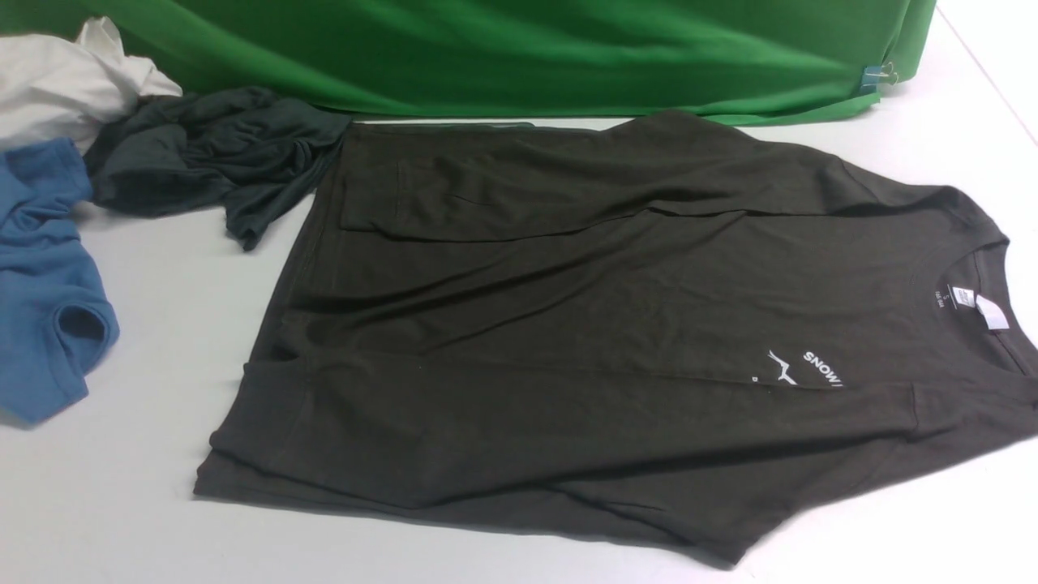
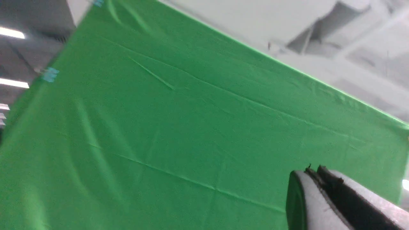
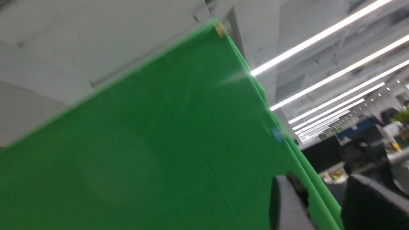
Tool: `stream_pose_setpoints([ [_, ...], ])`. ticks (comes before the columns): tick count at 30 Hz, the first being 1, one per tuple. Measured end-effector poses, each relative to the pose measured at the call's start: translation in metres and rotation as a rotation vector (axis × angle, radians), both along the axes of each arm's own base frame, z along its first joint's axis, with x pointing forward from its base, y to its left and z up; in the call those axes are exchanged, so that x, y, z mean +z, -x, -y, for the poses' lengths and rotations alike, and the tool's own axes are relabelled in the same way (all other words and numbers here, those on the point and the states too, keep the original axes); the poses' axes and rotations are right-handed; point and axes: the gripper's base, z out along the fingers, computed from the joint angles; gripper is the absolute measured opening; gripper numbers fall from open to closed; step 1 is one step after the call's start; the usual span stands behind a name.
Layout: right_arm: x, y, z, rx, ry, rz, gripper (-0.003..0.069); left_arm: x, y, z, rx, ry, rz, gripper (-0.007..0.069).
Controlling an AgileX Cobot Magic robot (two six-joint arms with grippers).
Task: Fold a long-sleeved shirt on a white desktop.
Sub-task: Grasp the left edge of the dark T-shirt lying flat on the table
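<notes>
The long-sleeved shirt [image 1: 568, 324] lies flat on the white desktop [image 1: 146, 503] in the front view, neck to the right, with its white neck label [image 1: 989, 312] and "SNOW" print [image 1: 821, 367] showing. Both sleeves are folded in across the body. Neither arm shows in the front view. In the left wrist view my left gripper [image 2: 314, 171] is raised and faces the green backdrop, its fingers pressed together with nothing between them. In the right wrist view my right gripper [image 3: 319, 188] also points up at the backdrop, its fingers [image 3: 287, 204] apart and empty.
A smaller dark grey-green garment [image 1: 211, 154], a blue garment [image 1: 45, 276] and a white cloth [image 1: 65, 81] are bunched at the table's left rear. The green cloth backdrop [image 1: 503, 49] hangs along the far edge, held by a clip [image 1: 880, 77].
</notes>
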Motion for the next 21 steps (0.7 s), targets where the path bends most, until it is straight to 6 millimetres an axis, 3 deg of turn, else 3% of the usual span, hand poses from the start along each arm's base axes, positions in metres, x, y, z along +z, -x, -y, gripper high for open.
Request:
stream_pose_setpoints([
  [2, 0.036, -0.009, 0.001, 0.001, -0.004, -0.043, 0.0241, 0.036, -0.011, 0.003, -0.023, -0.032, -0.095, 0.0037],
  [4, 0.053, -0.015, 0.001, -0.004, 0.001, -0.090, 0.0241, 0.050, -0.021, 0.005, -0.040, -0.045, -0.173, 0.0037],
  [5, 0.069, -0.027, 0.002, -0.023, 0.030, -0.180, 0.0241, 0.063, -0.039, 0.008, -0.064, -0.057, -0.292, 0.0037],
  [8, 0.082, -0.055, 0.004, -0.060, 0.119, -0.400, 0.0241, 0.068, -0.079, 0.011, -0.080, -0.118, -0.525, 0.0037],
  [9, 0.084, -0.054, 0.004, -0.063, 0.127, -0.393, 0.0241, 0.067, -0.079, 0.011, -0.078, -0.126, -0.533, 0.0037],
  [12, 0.076, -0.081, 0.006, -0.078, 0.224, -0.604, 0.0241, 0.062, -0.118, 0.010, -0.053, -0.216, -0.660, 0.0037],
  [14, 0.060, -0.101, 0.007, -0.072, 0.292, -0.770, 0.0241, 0.051, -0.147, 0.010, -0.051, -0.238, -0.734, 0.0037],
  [21, 0.027, -0.122, 0.000, 0.020, 0.347, -1.047, 0.0241, -0.007, -0.201, 0.012, -0.108, -0.264, -1.092, 0.0039],
])
